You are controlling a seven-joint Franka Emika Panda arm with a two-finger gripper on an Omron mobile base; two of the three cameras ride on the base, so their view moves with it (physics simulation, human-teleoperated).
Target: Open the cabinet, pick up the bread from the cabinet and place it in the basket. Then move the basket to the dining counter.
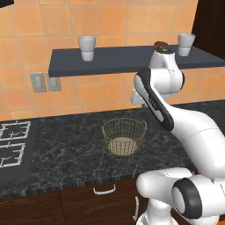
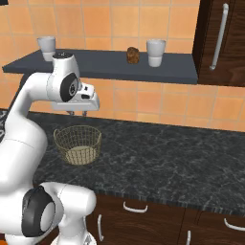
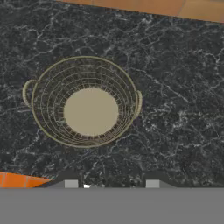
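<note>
The wire-mesh basket (image 1: 124, 136) (image 2: 77, 144) (image 3: 85, 101) stands empty on the black granite worktop (image 2: 162, 158). My gripper (image 2: 77, 113) (image 3: 111, 183) hangs above it and a little to its right, pointing down, open with nothing between its fingertips (image 3: 71, 183). The dark brown bread (image 2: 133, 55) (image 1: 161, 45) sits on the dark wall shelf (image 2: 110, 67), between two white cups. The dark wooden cabinet (image 2: 225, 48) at the upper right is shut, with a long pale handle (image 2: 218, 36). The dining counter is out of view.
White cups (image 2: 156, 51) (image 2: 47, 46) stand on the shelf beside the bread. A stove top (image 1: 13, 147) lies at the left of the worktop. Wall sockets (image 1: 38, 81) are under the shelf. Drawers with pale handles (image 2: 135, 207) run below the worktop's edge.
</note>
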